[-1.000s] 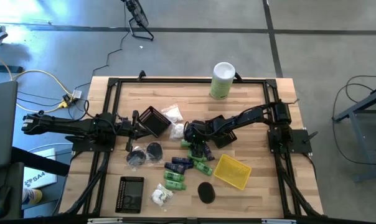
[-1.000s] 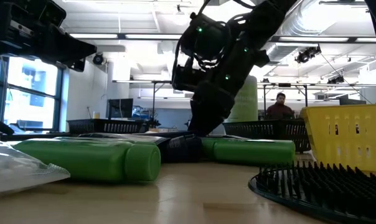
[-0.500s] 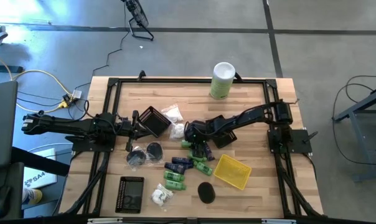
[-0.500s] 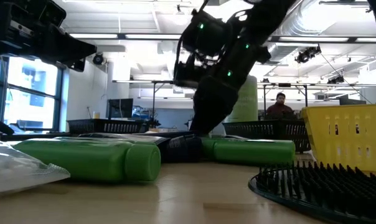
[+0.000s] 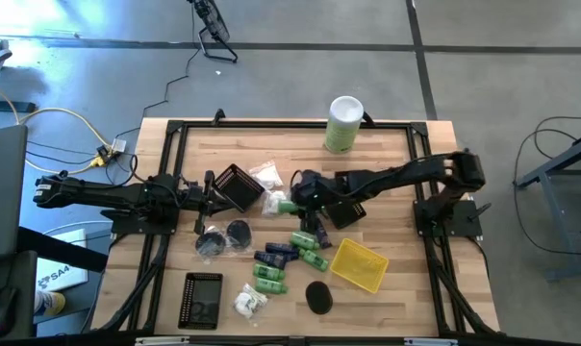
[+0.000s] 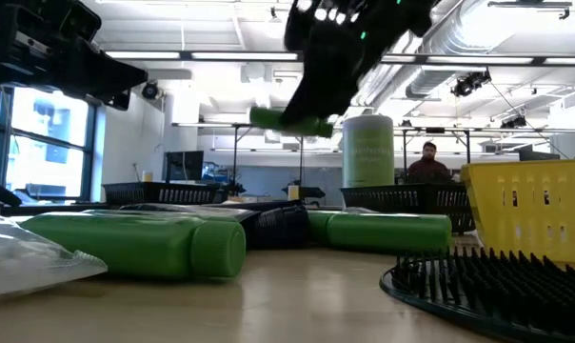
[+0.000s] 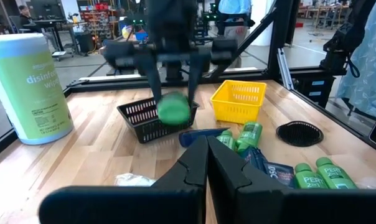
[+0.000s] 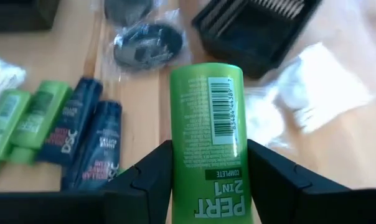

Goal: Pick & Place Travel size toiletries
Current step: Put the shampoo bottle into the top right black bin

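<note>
Above table centre | right pincer (image 5: 289, 203) grips green bottle (image 8: 206, 137) | black basket (image 5: 239, 185) beside

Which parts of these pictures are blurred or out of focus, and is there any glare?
Low view: the right gripper and its green bottle are smeared, the near green bottle soft, ceiling lights glaring. Left wrist view: the left gripper close up is soft, the held bottle blurred. Right wrist view: the bottle label is sharp, the white packets washed out.

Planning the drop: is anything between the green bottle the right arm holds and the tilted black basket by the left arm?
Nothing visible blocks it. The right gripper holds the green plastic bottle lifted above the table; white crinkly packets lie below, beside the tilted black mesh basket.
</note>
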`<act>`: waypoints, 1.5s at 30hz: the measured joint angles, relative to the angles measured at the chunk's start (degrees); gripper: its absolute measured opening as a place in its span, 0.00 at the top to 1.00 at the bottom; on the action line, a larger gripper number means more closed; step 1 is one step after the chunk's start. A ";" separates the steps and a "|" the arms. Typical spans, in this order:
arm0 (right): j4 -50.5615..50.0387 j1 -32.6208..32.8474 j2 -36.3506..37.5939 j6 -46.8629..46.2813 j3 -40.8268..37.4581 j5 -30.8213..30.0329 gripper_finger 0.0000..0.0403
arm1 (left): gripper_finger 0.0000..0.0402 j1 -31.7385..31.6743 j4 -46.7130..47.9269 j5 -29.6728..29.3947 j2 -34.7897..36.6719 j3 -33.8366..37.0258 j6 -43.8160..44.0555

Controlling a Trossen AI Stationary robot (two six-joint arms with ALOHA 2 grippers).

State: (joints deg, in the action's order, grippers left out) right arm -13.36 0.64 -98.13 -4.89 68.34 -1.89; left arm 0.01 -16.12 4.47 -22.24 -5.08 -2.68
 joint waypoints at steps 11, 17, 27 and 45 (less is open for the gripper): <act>-7.85 -0.39 11.12 -3.23 0.07 -5.75 0.58 | 1.00 0.00 0.02 -0.02 -0.02 0.00 0.00; -14.99 -0.29 14.84 -6.07 -0.06 -6.30 0.58 | 1.00 0.00 0.05 -0.02 0.00 0.00 -0.01; -26.39 1.46 18.79 -11.94 0.03 -12.61 0.57 | 1.00 0.02 -0.02 -0.02 0.00 0.00 0.00; -21.97 3.91 20.15 -16.73 -10.11 -17.60 0.57 | 1.00 0.01 -0.30 -0.02 -0.01 0.00 0.00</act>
State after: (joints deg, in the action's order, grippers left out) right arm -35.32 4.56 -77.97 -21.61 58.22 -19.48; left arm 0.02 -16.41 4.45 -22.25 -5.08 -2.68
